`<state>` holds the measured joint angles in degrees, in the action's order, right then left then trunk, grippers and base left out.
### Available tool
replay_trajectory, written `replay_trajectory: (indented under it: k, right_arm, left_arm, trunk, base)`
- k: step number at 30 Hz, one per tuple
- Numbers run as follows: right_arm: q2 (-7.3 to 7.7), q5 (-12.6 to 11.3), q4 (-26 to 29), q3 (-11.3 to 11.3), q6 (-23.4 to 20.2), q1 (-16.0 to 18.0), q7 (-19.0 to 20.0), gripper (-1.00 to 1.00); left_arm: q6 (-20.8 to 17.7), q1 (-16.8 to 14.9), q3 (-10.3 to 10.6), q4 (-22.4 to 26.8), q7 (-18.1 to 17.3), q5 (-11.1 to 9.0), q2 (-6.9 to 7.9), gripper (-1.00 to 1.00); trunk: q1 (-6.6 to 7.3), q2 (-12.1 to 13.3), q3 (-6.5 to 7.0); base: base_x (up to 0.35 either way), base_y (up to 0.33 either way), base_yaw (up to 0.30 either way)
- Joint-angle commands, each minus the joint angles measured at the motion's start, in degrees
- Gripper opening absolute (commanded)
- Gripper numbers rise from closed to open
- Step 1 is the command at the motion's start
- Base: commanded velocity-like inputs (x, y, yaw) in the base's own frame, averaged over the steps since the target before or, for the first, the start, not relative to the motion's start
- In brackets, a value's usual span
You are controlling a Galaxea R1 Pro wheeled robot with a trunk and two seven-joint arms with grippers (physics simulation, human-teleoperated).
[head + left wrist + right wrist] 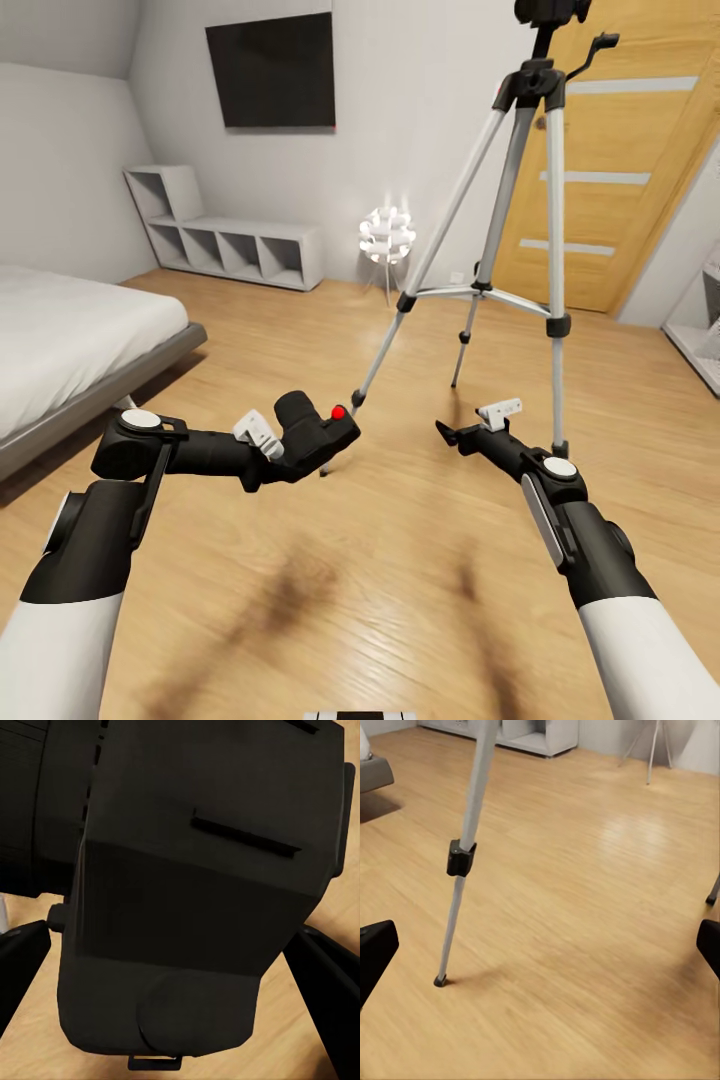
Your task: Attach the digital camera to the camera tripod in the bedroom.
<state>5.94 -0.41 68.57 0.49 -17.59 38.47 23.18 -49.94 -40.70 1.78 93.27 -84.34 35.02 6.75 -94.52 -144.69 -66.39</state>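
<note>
My left gripper (322, 442) is shut on the digital camera (303, 428), a small black body with a stubby lens and a red button (339, 411) on top, held low over the bedroom's wood floor (400, 580). In the left wrist view the camera's dark body (195, 892) sits between my two fingers (19, 960). The camera tripod (513, 170) stands just beyond on three spread silver legs, its black head with pan handle high up. My right gripper (450, 433) is open and holds nothing, near the tripod's front legs. One tripod leg (461, 859) stands close in the right wrist view.
A grey bed (70, 340) lies at the left. White cube shelves (230, 245) and a dark wall screen (272, 70) are at the back. A glowing floor lamp (387, 235) stands behind the tripod, a wooden door (610, 170) behind it to the right.
</note>
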Motion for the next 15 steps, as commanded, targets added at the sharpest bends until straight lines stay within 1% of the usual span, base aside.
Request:
replay_trajectory:
  k: [1, 15]
  right_arm:
    - [0.03, 0.0, 0.1, 0.0, -0.4, 0.0, 0.1, 1.00]
    - [0.03, 0.1, 0.1, 0.0, -0.1, 0.0, 0.2, 1.00]
  left_arm:
    - [-0.6, -0.1, 0.1, 0.1, -0.6, 0.6, 0.02, -1.00]
    - [-0.6, 0.0, 0.1, 0.1, -0.6, 0.6, -0.06, -1.00]
  trunk:
    - [0.03, 0.0, 0.18]
    - [0.40, 0.2, 3.28]
  base:
    - [0.000, 0.000, 0.000]
    - [0.000, 0.000, 0.000]
